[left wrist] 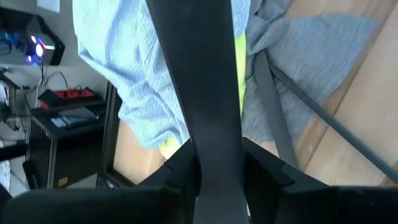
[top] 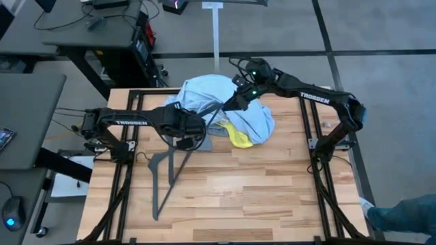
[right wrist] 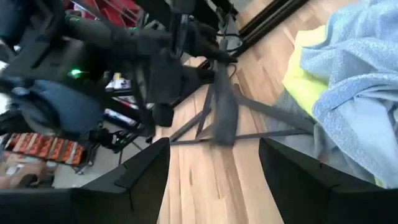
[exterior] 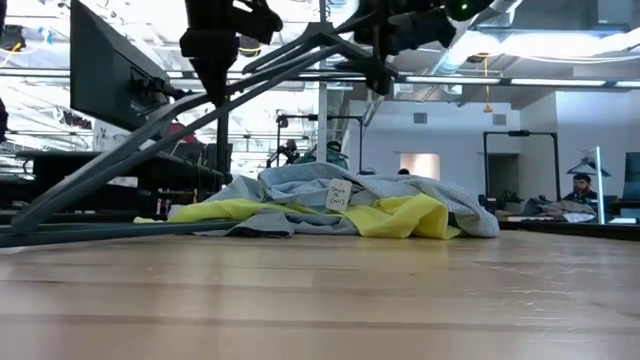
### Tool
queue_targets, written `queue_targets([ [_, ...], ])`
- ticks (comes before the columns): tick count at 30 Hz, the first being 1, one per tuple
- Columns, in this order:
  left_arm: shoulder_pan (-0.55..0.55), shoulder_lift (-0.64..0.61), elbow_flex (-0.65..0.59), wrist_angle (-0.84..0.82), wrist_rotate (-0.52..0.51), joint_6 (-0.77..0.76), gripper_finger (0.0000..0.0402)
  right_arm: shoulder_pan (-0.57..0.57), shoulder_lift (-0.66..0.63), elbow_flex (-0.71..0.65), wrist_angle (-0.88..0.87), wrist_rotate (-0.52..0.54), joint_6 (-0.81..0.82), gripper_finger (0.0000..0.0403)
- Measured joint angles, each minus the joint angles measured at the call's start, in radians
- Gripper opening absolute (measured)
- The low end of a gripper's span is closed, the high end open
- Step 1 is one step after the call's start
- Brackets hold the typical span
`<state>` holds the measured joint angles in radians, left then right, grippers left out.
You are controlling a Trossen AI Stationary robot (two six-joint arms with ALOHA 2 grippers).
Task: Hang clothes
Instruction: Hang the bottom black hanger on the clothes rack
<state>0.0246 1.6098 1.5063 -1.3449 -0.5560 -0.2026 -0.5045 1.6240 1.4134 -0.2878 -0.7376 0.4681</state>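
While heaped clothes (top: pixel 225 109) lie beside it, left tool (top: pixel 193 128) grips hanger (top: pixel 174 163).

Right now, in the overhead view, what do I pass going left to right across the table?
Left tool clamped on a black hanger → pale blue shirt → yellow T-shirt → right tool, open over the pile. The grey T-shirt overlaps too much to place.

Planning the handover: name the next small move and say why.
Probably bring the open right gripper onto the hanger to steady it: the left gripper already clamps the hanger, tilted off the table, and the light-blue shirt lies heaped, unthreaded.
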Motion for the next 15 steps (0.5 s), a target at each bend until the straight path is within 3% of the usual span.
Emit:
queue_targets([
  [15,-0.001,0.012,-0.002,0.011,-0.001,0.044,0.0075,0.037,0.034,-0.001,0.061,0.007,0.045,0.0234],
])
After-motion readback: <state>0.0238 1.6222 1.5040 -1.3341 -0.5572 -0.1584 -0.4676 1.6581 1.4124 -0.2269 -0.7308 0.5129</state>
